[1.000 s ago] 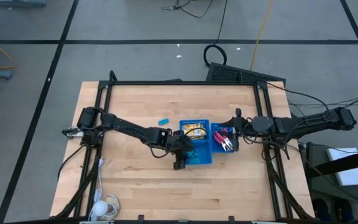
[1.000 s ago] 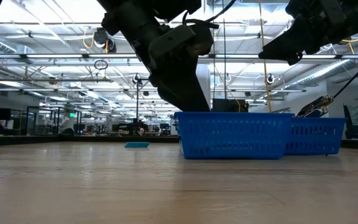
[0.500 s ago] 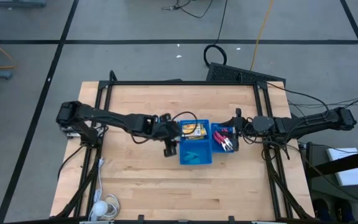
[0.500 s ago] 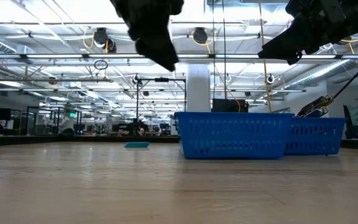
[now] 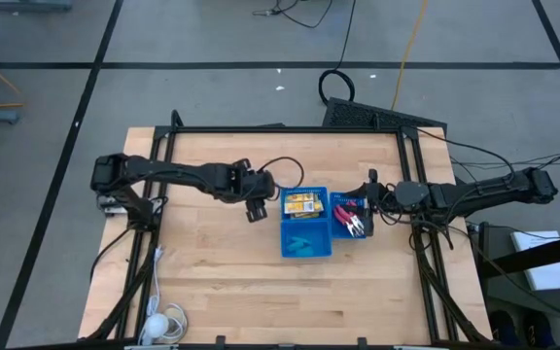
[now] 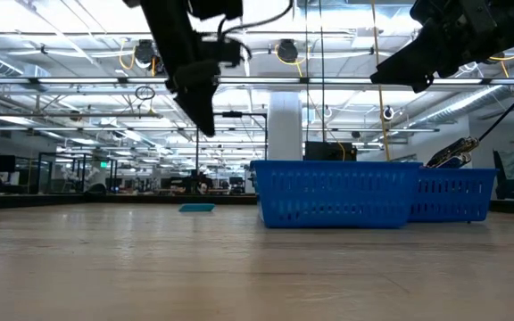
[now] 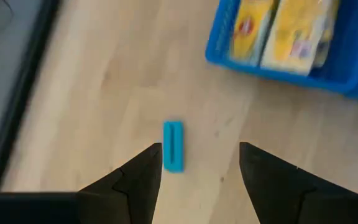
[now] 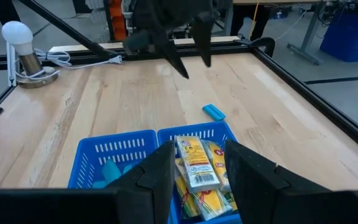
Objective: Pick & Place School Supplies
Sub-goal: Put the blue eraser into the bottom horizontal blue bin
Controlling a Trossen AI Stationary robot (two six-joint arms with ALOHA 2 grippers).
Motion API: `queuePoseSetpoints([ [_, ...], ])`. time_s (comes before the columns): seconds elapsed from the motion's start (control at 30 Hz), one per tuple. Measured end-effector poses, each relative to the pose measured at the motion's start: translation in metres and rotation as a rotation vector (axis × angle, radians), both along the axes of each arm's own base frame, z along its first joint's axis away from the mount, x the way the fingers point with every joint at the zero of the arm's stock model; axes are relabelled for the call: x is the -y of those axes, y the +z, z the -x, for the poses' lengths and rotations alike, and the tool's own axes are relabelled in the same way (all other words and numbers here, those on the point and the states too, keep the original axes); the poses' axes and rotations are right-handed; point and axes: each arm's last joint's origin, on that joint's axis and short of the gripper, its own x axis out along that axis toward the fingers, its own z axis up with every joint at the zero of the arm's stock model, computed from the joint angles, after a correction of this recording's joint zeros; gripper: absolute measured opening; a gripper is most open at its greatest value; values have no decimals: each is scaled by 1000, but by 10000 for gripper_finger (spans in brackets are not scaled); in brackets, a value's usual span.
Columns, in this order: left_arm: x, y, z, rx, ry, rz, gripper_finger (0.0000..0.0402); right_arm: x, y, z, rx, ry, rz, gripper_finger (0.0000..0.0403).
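Note:
My left gripper (image 5: 257, 211) is open and hangs above bare wood just left of the blue tray (image 5: 323, 251). One light-blue piece (image 7: 173, 146) lies flat on the table below it, slightly to one side of the gap between the fingers. The tray's far compartment holds yellow-orange packets (image 5: 305, 203), and its near one holds light-blue pieces (image 5: 303, 239). Red-handled tools (image 5: 350, 216) lie in the smaller blue basket (image 5: 341, 233) on the tray's right. My right gripper (image 5: 367, 202) is open and hovers over that basket, touching nothing.
A white lamp (image 5: 162, 326) and its cable lie at the table's near-left corner. Black frame rails (image 5: 280, 129) run along the table's edges. Bare wood lies left of and in front of the tray (image 6: 333, 193). The loose blue piece (image 8: 214, 112) is on the tray's far-left side.
My left gripper has risen from low over the tray's near compartment. It has moved toward the table's far and left edges and now hangs over the loose light-blue piece. The right arm has kept still.

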Motion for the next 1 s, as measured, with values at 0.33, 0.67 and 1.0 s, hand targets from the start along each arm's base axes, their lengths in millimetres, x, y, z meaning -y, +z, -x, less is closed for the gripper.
queuePoseSetpoints([
  [0.33, -44, -58, 22, -5, 44, 179, 218, 0, 0, 0, 0, 0, 0, 132],
  [0.67, -67, -93, 42, 62, 80, 193, 218, 0, 0, 0, -1, 2, 7, 132],
  [1.0, -69, -100, 44, 105, 40, 194, 218, 0, 0, 0, -1, 2, 7, 132],
])
